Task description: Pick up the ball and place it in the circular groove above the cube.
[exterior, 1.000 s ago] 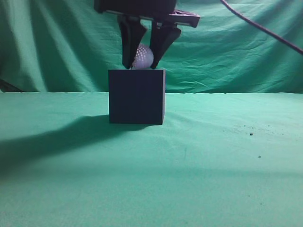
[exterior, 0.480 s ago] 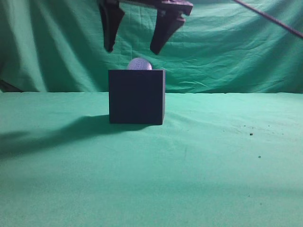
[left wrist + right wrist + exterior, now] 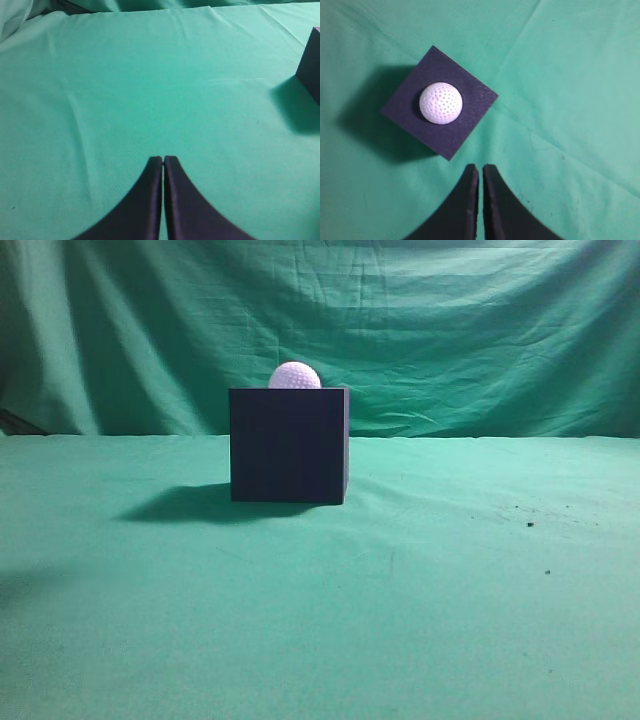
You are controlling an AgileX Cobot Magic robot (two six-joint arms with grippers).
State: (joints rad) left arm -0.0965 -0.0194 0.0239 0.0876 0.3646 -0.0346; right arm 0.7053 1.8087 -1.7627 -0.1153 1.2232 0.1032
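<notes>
Ball (image 3: 440, 103) sits on the cube (image 3: 465, 125) at eleven o'clock from our closed, empty right gripper (image 3: 481, 170); left gripper (image 3: 163, 161) closed too.

A green cloth (image 3: 420, 620) is spread over the whole work surface, and a second green cloth (image 3: 480, 330) is hung as a backdrop along the far side. The backdrop is heavily creased, with long folds draped from the upper left and upper right. The surface cloth is marked by shallow wrinkles, and a few small dark specks (image 3: 530, 524) are scattered on the near right. A soft shadow is cast to the left, so light is received from the right.
</notes>
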